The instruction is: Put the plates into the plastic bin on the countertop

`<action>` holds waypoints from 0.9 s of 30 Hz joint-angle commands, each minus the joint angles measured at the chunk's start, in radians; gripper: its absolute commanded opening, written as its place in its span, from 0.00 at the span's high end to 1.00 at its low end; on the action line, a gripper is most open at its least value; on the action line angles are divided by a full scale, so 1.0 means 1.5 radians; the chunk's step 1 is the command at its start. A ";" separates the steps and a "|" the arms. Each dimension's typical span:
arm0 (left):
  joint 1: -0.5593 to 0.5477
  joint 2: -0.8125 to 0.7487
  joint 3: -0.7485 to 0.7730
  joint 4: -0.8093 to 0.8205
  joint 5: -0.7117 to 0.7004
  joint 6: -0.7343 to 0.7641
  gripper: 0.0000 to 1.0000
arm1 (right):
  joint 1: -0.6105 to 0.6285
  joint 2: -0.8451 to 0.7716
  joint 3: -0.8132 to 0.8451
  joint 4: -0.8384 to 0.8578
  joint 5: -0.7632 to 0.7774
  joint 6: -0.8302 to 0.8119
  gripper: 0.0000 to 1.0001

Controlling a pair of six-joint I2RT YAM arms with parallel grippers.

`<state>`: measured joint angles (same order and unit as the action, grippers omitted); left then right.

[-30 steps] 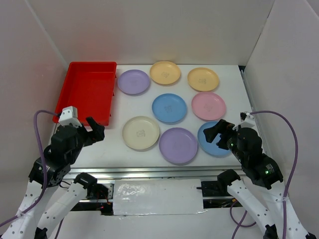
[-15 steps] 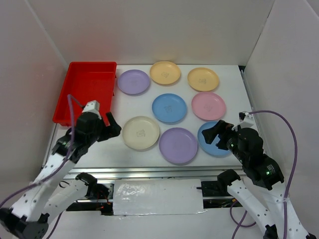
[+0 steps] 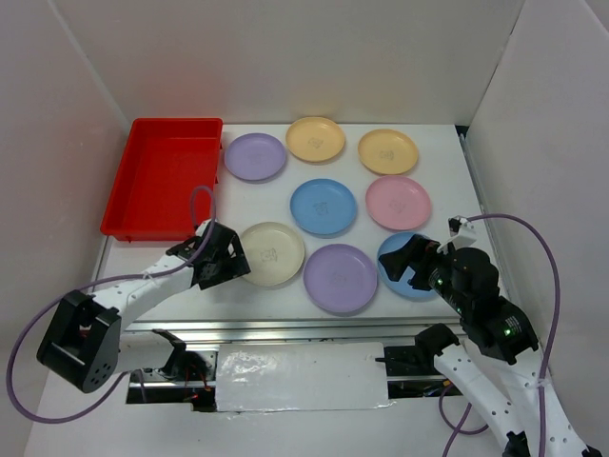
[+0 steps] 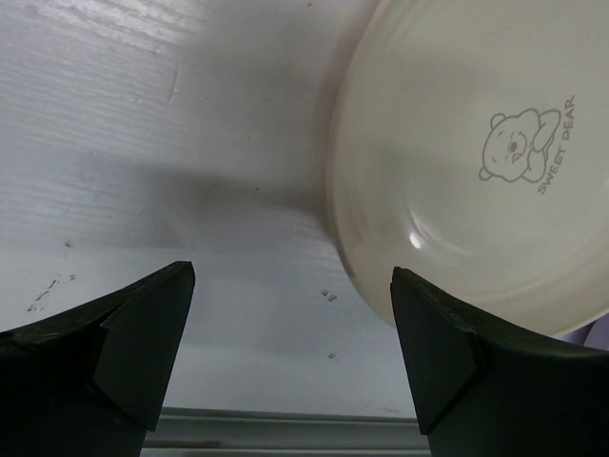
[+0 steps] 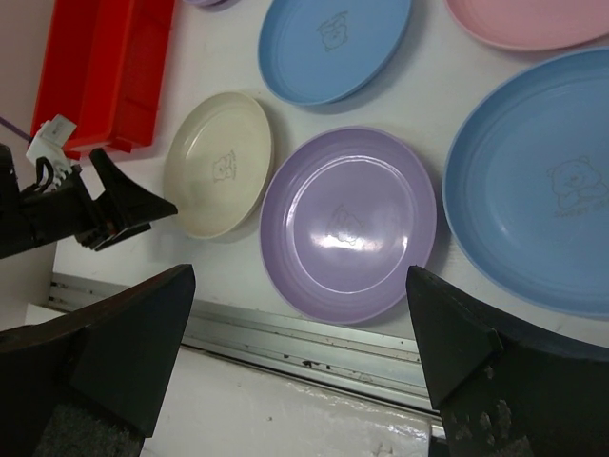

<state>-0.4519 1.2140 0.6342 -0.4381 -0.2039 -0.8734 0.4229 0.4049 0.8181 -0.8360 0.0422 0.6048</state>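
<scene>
A: Whereabouts of the cream plate [image 4: 476,171]?
B: Flat on the white countertop [image 3: 447,181], near-left of the spread, close to the red plastic bin [image 3: 162,176] but outside it. Left gripper [image 4: 290,324] spread wide, gripping nothing, low at the plate's left rim.
A: Handling?
B: Probably light, stiff, slick plastic; apt to skate. Best pinched across the raised rim.
A: Any writing?
B: Bear sketch, seemingly "SWEET PEAR". Right gripper [image 5: 295,352] likewise agape, empty.
</scene>
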 commanded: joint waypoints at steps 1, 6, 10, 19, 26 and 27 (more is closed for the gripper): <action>-0.015 0.024 0.003 0.067 -0.033 -0.033 0.03 | 0.006 0.001 -0.007 0.043 -0.022 -0.008 0.00; -0.026 0.069 0.016 0.068 -0.075 -0.056 0.15 | 0.006 0.006 -0.013 0.049 -0.025 -0.014 0.00; -0.042 0.114 0.026 0.057 -0.116 -0.081 0.25 | 0.008 -0.002 -0.015 0.047 -0.025 -0.014 0.00; -0.072 0.114 0.007 0.061 -0.149 -0.123 0.82 | 0.013 -0.016 -0.010 0.039 -0.025 -0.012 0.00; -0.129 -0.041 0.056 -0.141 -0.261 -0.198 1.00 | 0.015 -0.018 -0.011 0.041 -0.025 -0.012 0.00; -0.135 -0.099 0.071 -0.154 -0.269 -0.185 1.00 | 0.014 -0.017 -0.010 0.041 -0.025 -0.013 0.00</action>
<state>-0.6273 1.2041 0.6754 -0.4934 -0.4953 -1.1103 0.4362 0.3820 0.7929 -0.8085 0.0105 0.6041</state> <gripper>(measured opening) 0.090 0.997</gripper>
